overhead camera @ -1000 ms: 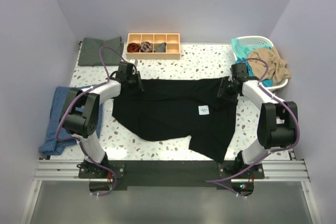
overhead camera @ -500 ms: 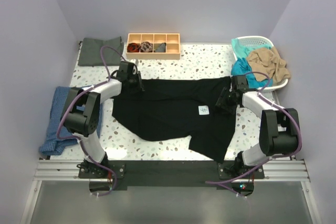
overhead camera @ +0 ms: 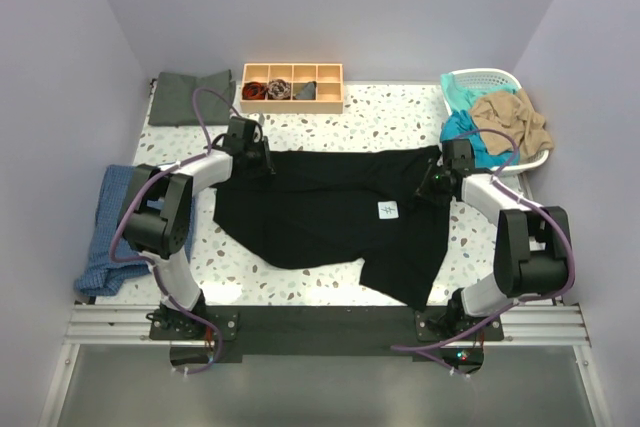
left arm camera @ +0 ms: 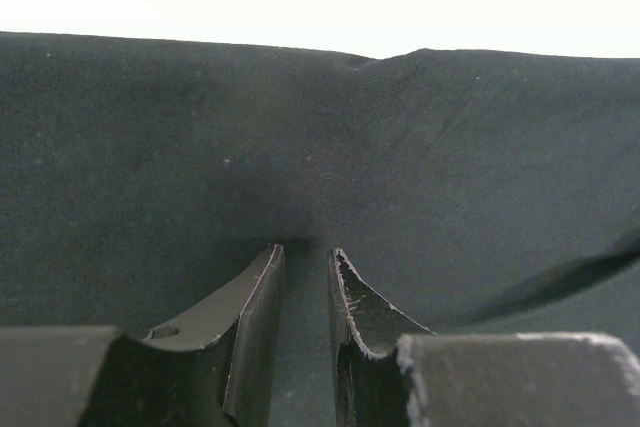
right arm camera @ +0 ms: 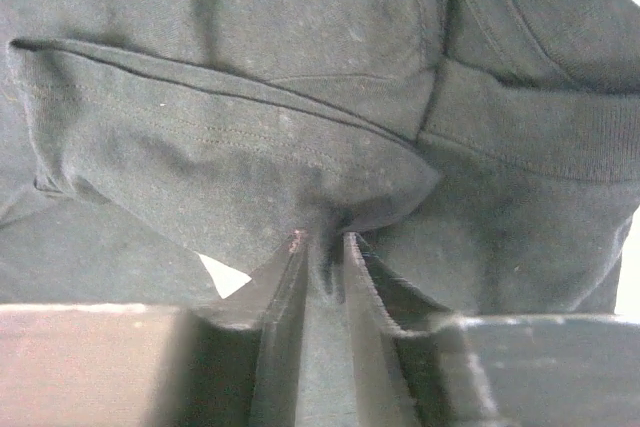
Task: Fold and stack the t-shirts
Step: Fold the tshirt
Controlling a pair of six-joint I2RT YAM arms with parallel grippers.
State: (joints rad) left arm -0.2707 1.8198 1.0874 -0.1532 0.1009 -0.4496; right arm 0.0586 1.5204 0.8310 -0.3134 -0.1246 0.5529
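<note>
Black t-shirt point(overhead camera: 330, 217): spread flat on the table point(overhead camera: 400, 127), on the near side of the divided tray point(overhead camera: 330, 104), white tag point(overhead camera: 389, 210) facing up. Left gripper point(overhead camera: 262, 159): just in front of the tray's left end, jaws narrow, empty over the shirt, short of its far edge. Right gripper point(overhead camera: 432, 179): in front and to the right of the tray, jaws narrow, nipping a folded hem. Tan t-shirt point(overhead camera: 512, 117) and teal t-shirt point(overhead camera: 462, 130): in the basket point(overhead camera: 490, 76), right of the tray. Grey-green t-shirt point(overhead camera: 190, 97): left of the tray.
</note>
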